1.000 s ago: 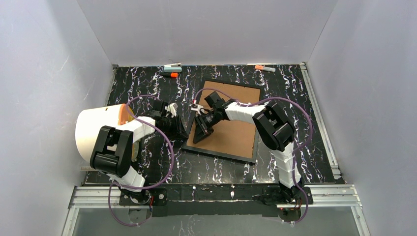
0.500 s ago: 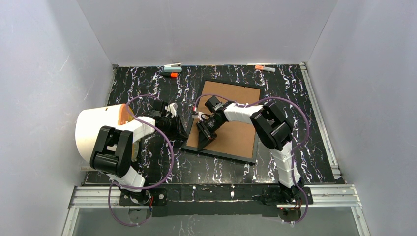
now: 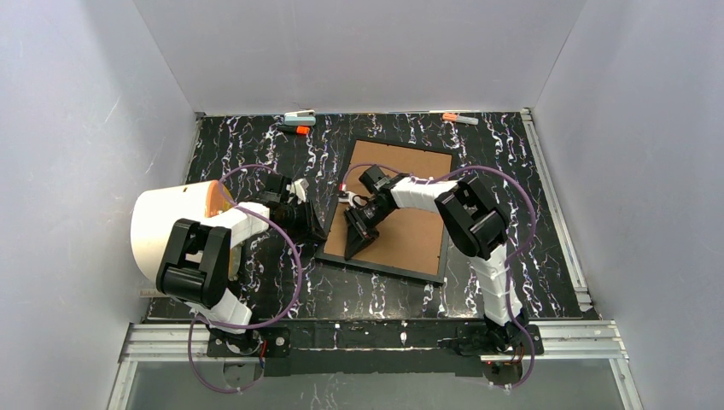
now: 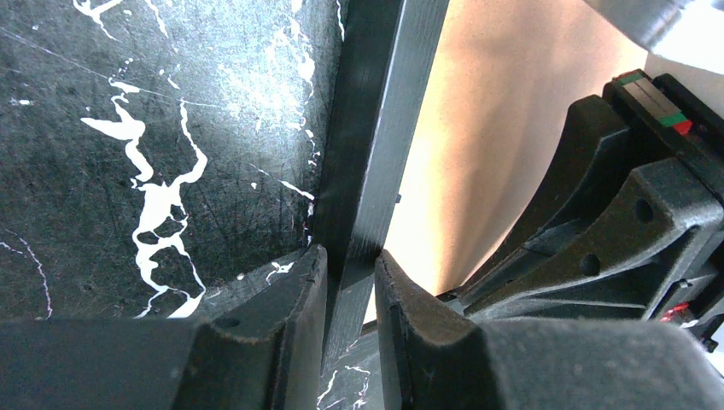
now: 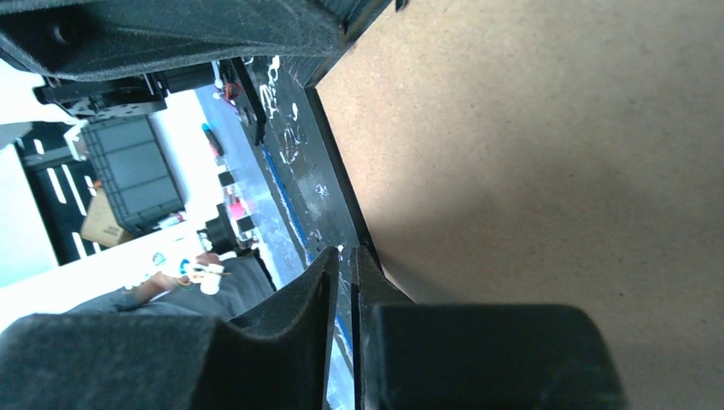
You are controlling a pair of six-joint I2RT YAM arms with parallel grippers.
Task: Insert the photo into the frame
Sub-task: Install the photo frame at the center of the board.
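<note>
The black frame (image 3: 384,267) lies flat at the table's middle with a brown backing board (image 3: 410,196) in it. My left gripper (image 3: 320,235) reaches in from the left. In the left wrist view this gripper (image 4: 350,273) is shut on the frame's left rail (image 4: 384,128). My right gripper (image 3: 350,250) bends down over the same side. In the right wrist view its fingers (image 5: 346,256) are nearly closed next to the thin black rail (image 5: 333,171) beside the board (image 5: 555,171). A curved white sheet with an orange edge (image 3: 166,226), apparently the photo, stands at the far left behind my left arm.
A white clip (image 3: 300,116) and an orange marker (image 3: 297,130) lie at the back edge, and another orange-tipped piece (image 3: 461,119) lies further right. A metal rail (image 3: 555,213) runs along the table's right side. Grey walls close in on three sides.
My right gripper has slid a little nearer along the frame's left side and closed slightly. The left gripper stayed in place and tightened a little on the rail.
</note>
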